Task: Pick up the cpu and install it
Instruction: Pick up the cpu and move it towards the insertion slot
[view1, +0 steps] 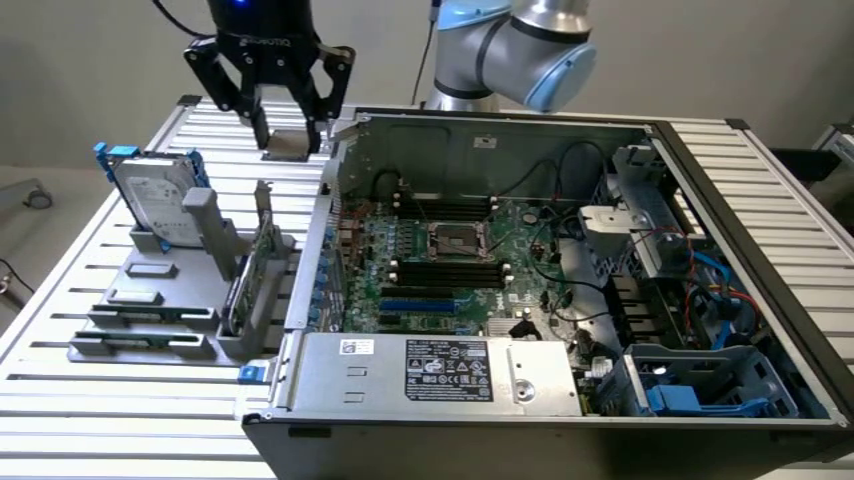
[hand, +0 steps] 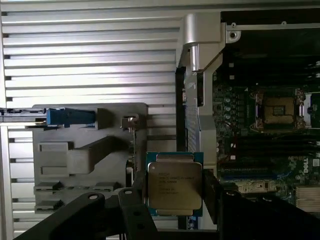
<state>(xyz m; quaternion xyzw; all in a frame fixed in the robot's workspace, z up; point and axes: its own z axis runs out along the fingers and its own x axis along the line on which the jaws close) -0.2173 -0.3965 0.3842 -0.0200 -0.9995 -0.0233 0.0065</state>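
Claw (view1: 291, 146) hangs above the slatted table (view1: 134, 420), outside the open case (view1: 747, 200), clamping the cpu (view1: 291, 140) by two opposite edges; the socket (view1: 454, 240) lies lower, inside the case, toward the exterior view's right. From the wrist view, black fingers (hand: 212, 192) flank the cpu (hand: 174, 186), a flat square with a dull metal lid on blue board; the dark, metal-framed socket (hand: 277, 110) sits well apart.
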